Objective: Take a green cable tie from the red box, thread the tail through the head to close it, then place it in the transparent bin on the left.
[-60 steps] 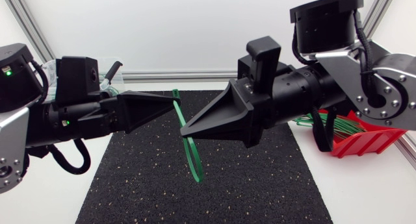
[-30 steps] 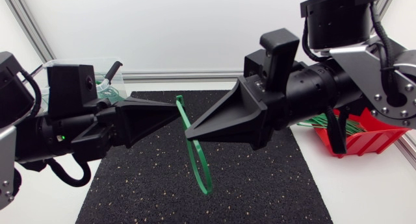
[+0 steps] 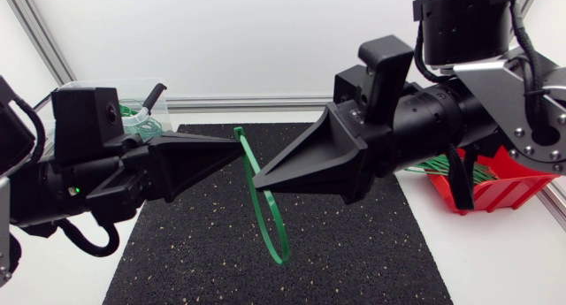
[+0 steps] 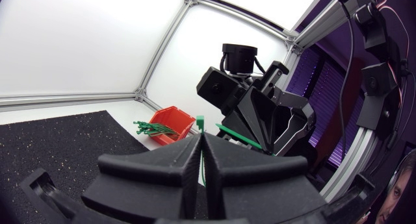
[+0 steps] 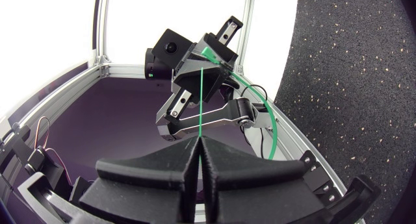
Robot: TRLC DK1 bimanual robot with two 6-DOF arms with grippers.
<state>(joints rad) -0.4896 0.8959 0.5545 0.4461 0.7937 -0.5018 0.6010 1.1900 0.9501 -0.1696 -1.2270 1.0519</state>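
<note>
Above the black mat (image 3: 354,252), mid-air: left gripper (image 3: 239,152) clenched on green cable tie (image 3: 272,225) near its upper end, right gripper (image 3: 253,178) clamped on it just below, tips nearly meeting; loop hangs under both

Left pincer (image 3: 237,151), right pincer (image 3: 252,179) and green cable tie (image 3: 240,139) block passage over mat (image 3: 177,261).

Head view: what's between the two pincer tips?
Only the green cable tie, pinched by the left pincer and the right pincer, its loop hanging above the black mat; the head view shows it.
</note>
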